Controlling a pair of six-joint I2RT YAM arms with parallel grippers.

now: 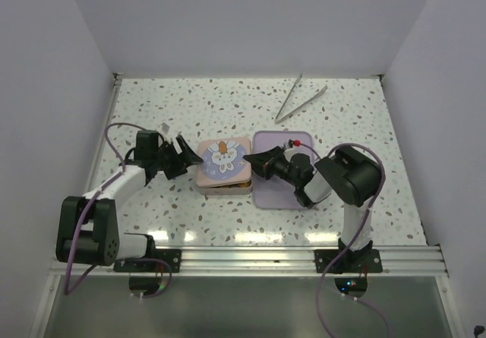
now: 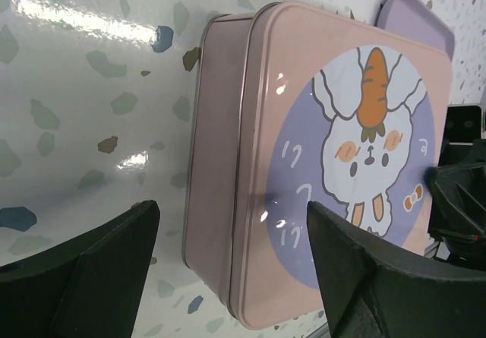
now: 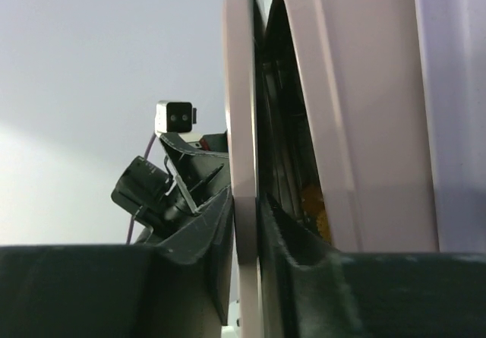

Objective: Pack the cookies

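Note:
A pink tin (image 1: 213,184) with a bunny lid (image 1: 222,159) stands mid-table. My right gripper (image 1: 257,160) is shut on the lid's right rim (image 3: 244,163), which sits a little off the tin body (image 3: 364,110). Through that gap, orange cookies (image 3: 316,206) show inside the tin; the other cookies are hidden. My left gripper (image 1: 181,156) is open at the tin's left end. In the left wrist view its fingers (image 2: 91,270) stand apart with the tin's corner (image 2: 220,201) between them, touching nothing.
A lavender tray (image 1: 277,194) lies right of the tin, under my right arm. Metal tongs (image 1: 298,99) lie at the back right. White walls enclose the table on three sides.

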